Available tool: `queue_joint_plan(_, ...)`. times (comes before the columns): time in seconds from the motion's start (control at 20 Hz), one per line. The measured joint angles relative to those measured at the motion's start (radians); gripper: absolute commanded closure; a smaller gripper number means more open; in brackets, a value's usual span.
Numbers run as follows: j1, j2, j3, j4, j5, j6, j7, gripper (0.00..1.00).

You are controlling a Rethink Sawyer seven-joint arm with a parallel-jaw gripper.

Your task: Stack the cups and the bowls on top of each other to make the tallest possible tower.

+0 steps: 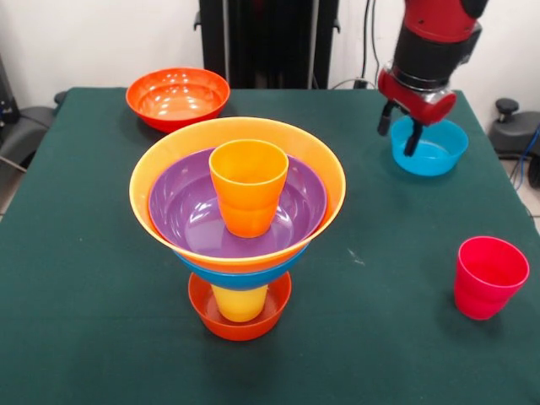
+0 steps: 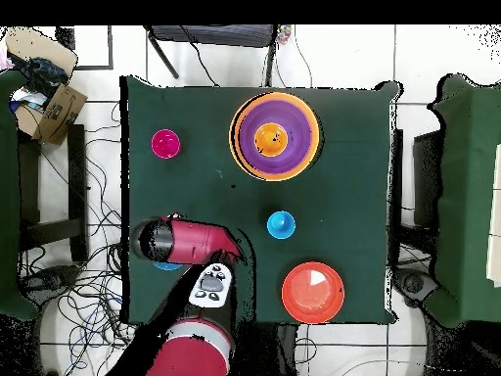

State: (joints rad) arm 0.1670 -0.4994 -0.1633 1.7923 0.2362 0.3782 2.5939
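The tower [image 1: 239, 221] stands mid-table. A small red-orange bowl [image 1: 240, 321] at its foot holds a yellow cup [image 1: 240, 302]. Above them flare a blue bowl [image 1: 240, 278], a large light orange bowl [image 1: 160, 173] and a purple bowl [image 1: 181, 211]. An orange cup [image 1: 248, 186] sits on top. From overhead the tower [image 2: 275, 135] is at the far side. My gripper [image 1: 399, 129] hangs open and empty just above the near rim of the teal-blue bowl [image 1: 434, 152]. The pinkish red cup [image 1: 489, 277] [image 2: 164, 144] stands alone. A blue cup [image 2: 281, 224] shows only overhead.
A medium red-orange bowl [image 1: 178, 97] [image 2: 313, 291] rests near a table corner. The green table [image 1: 101, 278] ends close behind the teal-blue bowl. In the overhead view my arm [image 2: 181, 240] covers most of that bowl. Chairs, a box and cables lie off the table.
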Motion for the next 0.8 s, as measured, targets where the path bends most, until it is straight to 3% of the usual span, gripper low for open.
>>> queue_joint_plan(0.45, -0.084, 0.0, 0.012, 0.04, -0.082, -0.034, 0.0, 0.0)
queue_joint_plan(0.8, -0.217, -0.005, 0.125, 0.068, -0.22, -0.058, 0.0, 0.0)
